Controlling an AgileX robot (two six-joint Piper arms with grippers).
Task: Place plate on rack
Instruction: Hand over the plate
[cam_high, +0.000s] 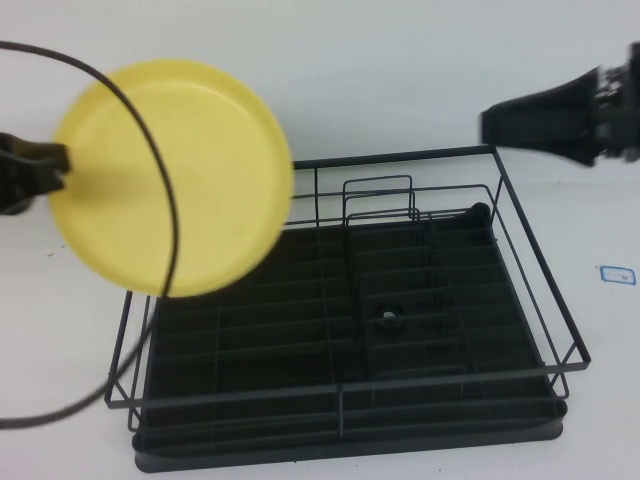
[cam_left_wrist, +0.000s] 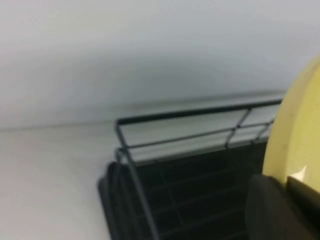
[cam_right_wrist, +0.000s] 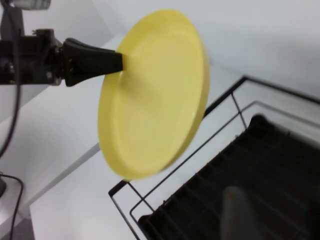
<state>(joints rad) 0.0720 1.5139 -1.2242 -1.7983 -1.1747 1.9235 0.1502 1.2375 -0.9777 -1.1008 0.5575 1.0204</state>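
The plate (cam_high: 172, 178), tilted near-upright above the rack (cam_high: 350, 320), is clamped by left gripper (cam_high: 45, 160); right gripper (cam_high: 500, 122) hovers.

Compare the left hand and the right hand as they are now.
The left hand grips the yellow plate by its rim, holding it up beside the rack's left end; the right hand carries nothing. The left hand sits at the rack's left, the right hand above its far right corner. Both are black.
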